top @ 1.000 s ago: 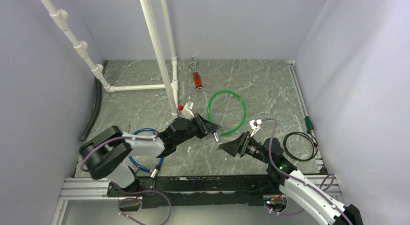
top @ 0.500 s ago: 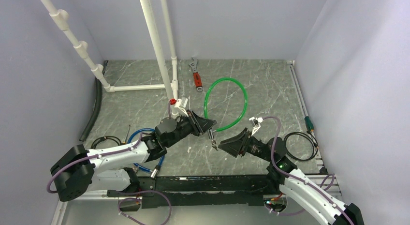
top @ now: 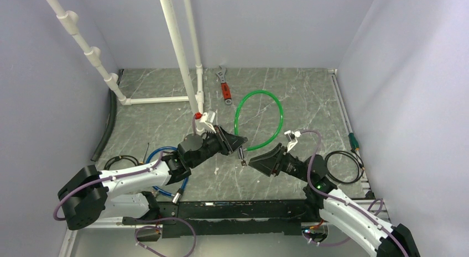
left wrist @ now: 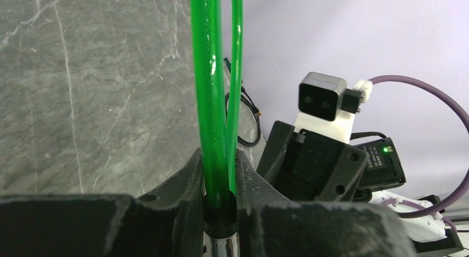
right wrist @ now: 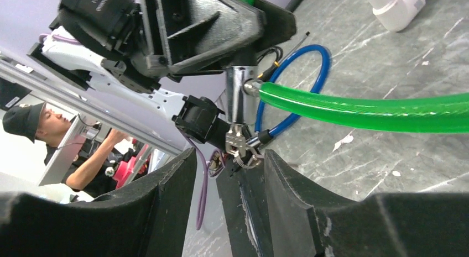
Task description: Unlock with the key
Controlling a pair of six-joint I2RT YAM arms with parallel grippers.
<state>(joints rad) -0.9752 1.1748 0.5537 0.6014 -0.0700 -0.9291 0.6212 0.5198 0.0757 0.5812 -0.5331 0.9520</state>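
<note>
My left gripper (top: 239,141) is shut on the green cable lock (top: 260,119), its jaws clamped on the black collar (left wrist: 220,210) just above the silver lock cylinder (right wrist: 240,94). The cylinder hangs below that gripper, above the floor. The key (right wrist: 238,143), a small silvery bunch on a ring, dangles from the cylinder's lower end. My right gripper (right wrist: 229,155) is open, and its fingertips lie on either side of the key, which hangs close to the right finger (right wrist: 287,185). No touch shows. In the top view the right gripper (top: 253,162) points left at the key (top: 243,162).
A blue cable loop (top: 166,168) lies on the floor under the left arm. A red-handled wrench (top: 224,87) rests at the back. White pipes (top: 180,58) stand at the back left, and a black cable coil (top: 343,166) lies at the right.
The right gripper's jaws have narrowed and it has risen, up to the key. The left arm rose a second ago with the green lock in its grip, then held still.
</note>
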